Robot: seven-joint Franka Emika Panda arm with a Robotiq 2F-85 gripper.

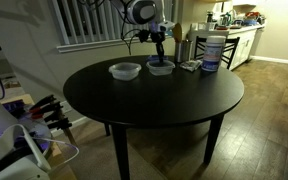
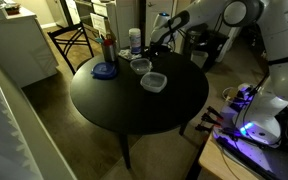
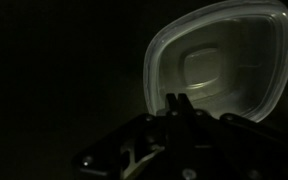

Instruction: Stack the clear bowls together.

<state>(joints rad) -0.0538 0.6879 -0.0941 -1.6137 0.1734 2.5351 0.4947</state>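
Two clear bowls stand on the round dark table [image 1: 154,105]. One clear bowl [image 1: 124,70] stands apart, also in an exterior view [image 2: 153,81]. The other clear bowl [image 1: 161,68] is beside the white tub and shows in an exterior view [image 2: 141,66] and large in the wrist view [image 3: 219,60]. My gripper [image 1: 160,56] hangs just above this bowl, also in an exterior view [image 2: 148,50]. In the wrist view the fingers [image 3: 176,102] are pressed together over the bowl's near rim, with nothing between them.
A large white tub with a blue label [image 1: 211,50] stands at the table's edge, also in an exterior view [image 2: 134,40]. A flat blue disc [image 2: 104,71] and a silver tumbler [image 2: 108,48] lie beyond it. A chair and cabinets surround the table.
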